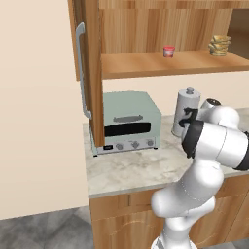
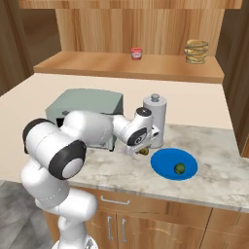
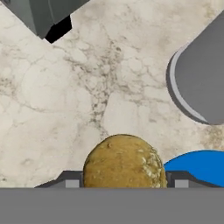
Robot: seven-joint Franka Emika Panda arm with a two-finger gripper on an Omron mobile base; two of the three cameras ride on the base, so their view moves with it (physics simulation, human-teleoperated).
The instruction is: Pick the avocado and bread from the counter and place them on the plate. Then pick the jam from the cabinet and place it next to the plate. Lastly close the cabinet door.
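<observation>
The cabinet point(image 1: 160, 29) is seen on the wall with its door point(image 1: 90, 73) swung open, and its inner shelf point(image 2: 129, 65) is exposed. Below it, the marbled surface point(image 1: 131, 170) is spread over wooden base units. A pale green toaster oven point(image 1: 129, 121) is set at the left of the surface, and a steel canister point(image 2: 155, 119) is stood upright to its right. The blue plate point(image 2: 165, 163) is laid flat on the surface just in front of the canister, and the avocado point(image 2: 179, 168) is seen resting on it, toward its right side. A stack of tan discs point(image 2: 196, 51) is kept at the right end of the shelf. The jam point(image 2: 136, 53) is stood on the shelf, well apart from the stack. The gripper point(image 2: 142, 151) is held low over the surface, just left of the plate's edge. The bread point(image 3: 124, 162) is clamped between the jaws, which are closed against its two sides, and the plate's rim is seen just beside it in the hand view.
</observation>
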